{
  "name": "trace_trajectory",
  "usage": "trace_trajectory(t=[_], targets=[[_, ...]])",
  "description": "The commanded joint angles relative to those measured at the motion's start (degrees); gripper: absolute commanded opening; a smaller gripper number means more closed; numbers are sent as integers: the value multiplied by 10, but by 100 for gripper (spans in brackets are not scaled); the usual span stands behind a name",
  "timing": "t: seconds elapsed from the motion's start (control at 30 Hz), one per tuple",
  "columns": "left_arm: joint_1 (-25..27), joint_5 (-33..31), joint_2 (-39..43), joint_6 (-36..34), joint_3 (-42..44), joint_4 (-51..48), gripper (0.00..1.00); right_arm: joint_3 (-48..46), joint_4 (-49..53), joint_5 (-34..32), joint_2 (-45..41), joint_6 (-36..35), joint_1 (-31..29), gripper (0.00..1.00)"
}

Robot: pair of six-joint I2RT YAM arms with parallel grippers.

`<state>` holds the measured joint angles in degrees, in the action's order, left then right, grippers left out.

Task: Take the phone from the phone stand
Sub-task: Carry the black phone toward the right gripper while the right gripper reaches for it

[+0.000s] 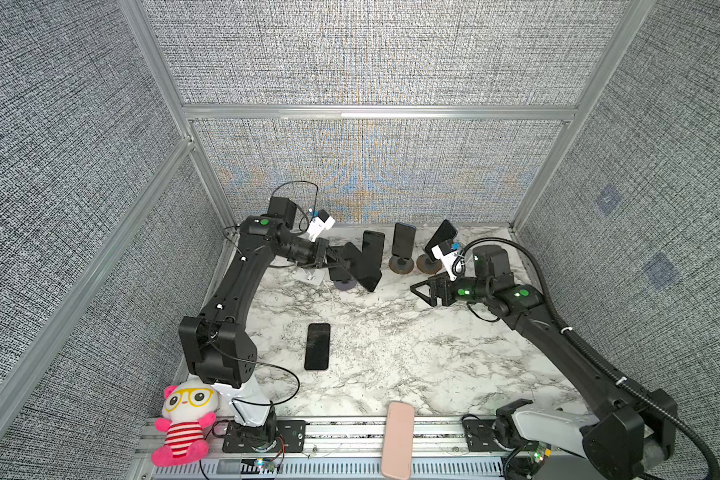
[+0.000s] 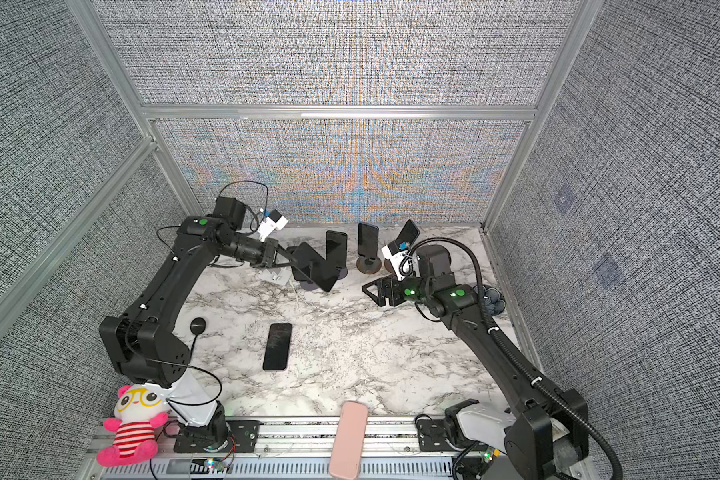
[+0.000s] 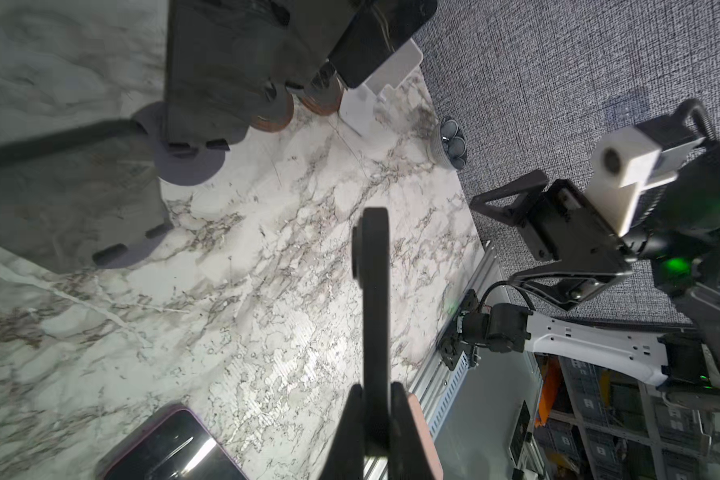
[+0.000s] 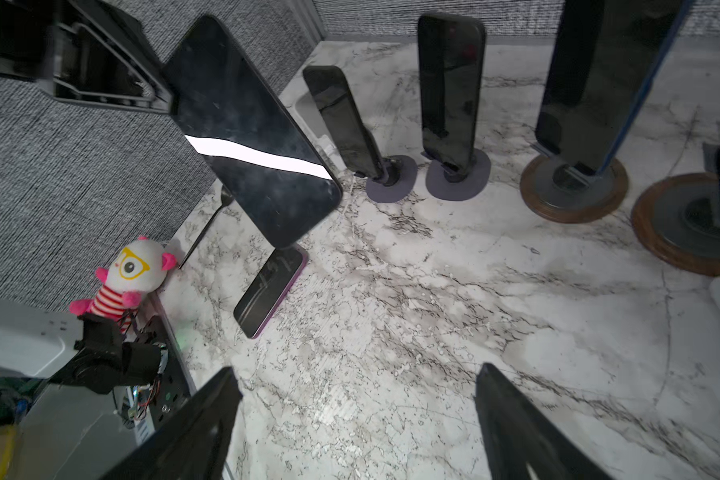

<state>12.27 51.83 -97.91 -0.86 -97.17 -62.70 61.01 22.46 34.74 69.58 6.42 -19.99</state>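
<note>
Glinting in both wrist views: phone (image 4: 250, 129)

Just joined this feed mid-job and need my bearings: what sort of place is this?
Most likely an enclosed robot test cell: grey fabric panels in an aluminium frame wall in a marble-pattern tabletop, and the arms' mounting plates bolt to an aluminium rail along its front edge.

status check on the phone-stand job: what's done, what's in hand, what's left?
Done: a flat phone lies on the table. In hand: the left gripper is shut on a lifted phone, tilted in the air and clear of the stands. Left: set it down. At least three upright phones sit in stands at the back. The right gripper is open and empty.
</note>
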Motion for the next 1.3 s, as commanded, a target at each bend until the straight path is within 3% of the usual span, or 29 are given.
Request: trace_trajectory(t=[0.0, 0.17, 0.3, 0.43, 0.63, 0.73, 0.9, 1.27], targets=[[6, 39, 7, -24, 42, 46, 0, 52, 59, 98, 23, -79, -1, 85], [27, 83, 3, -26, 112, 84, 0, 147, 155, 137, 106, -148, -1, 81], [42, 87, -16, -65, 109, 53, 0, 225, 239, 184, 194, -192, -1, 67], [47, 107, -24, -84, 110, 45, 0, 285, 302, 196, 256, -254, -1, 64], [56, 112, -24, -115, 110, 31, 0, 322, 320, 235, 314, -294, -1, 41], [59, 121, -22, -124, 109, 31, 0, 335, 331, 236, 336, -326, -1, 42], [59, 140, -17, -138, 110, 29, 0, 342, 331, 276, 359, -360, -10, 53], [59, 151, -6, -151, 113, 30, 0, 359, 378, 305, 396, -408, -30, 52]])
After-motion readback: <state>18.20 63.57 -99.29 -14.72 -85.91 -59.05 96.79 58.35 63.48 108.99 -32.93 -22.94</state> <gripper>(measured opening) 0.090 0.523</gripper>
